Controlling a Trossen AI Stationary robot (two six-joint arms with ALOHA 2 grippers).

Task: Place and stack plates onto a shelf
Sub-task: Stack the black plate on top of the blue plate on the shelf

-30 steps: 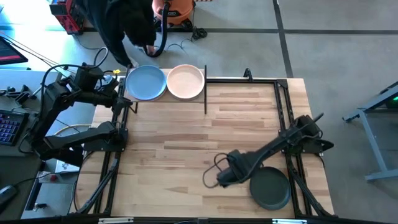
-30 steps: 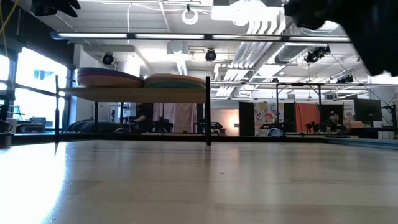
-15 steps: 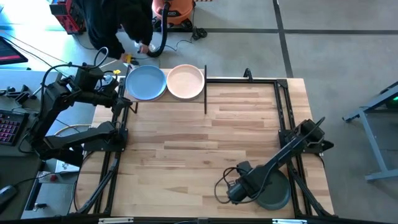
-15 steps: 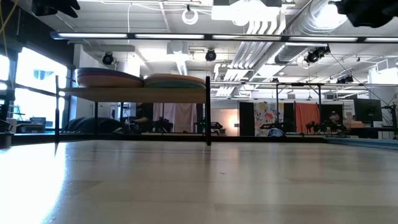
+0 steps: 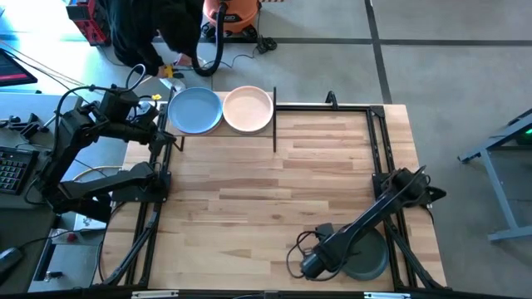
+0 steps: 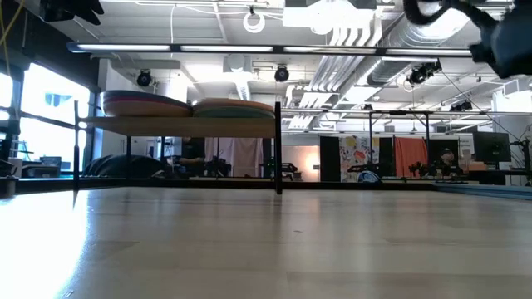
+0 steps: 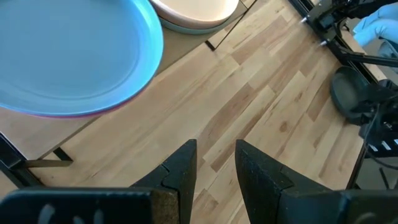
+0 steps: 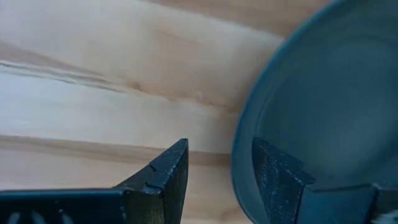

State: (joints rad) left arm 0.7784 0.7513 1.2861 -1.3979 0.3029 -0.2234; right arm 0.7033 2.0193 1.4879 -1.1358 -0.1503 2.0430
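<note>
Plates sat in two stacks on the shelf at the far left of the table in the high view: a blue plate topped the left stack and a peach plate the right one, the two touching. A dark plate lay alone on the near right of the table. My right gripper was low at that plate's left rim, my right arm lying across it; my left gripper waited beside the shelf's left end, next to the blue plate. A person in dark clothes bent over the floor beyond the shelf. In the low view, both stacks showed side-on upon the raised shelf, its black posts standing on the table; part of a dark arm hung at the upper right, my left gripper at the upper left edge. In the left wrist view, my left fingers stood slightly spread, pinching nothing, over bare table wood, with the blue plate and the peach plate ahead and the dark plate far off. In the right wrist view, my right fingers stood spread, one over the wood, the other over the dark plate, straddling its rim without pinching it.
</note>
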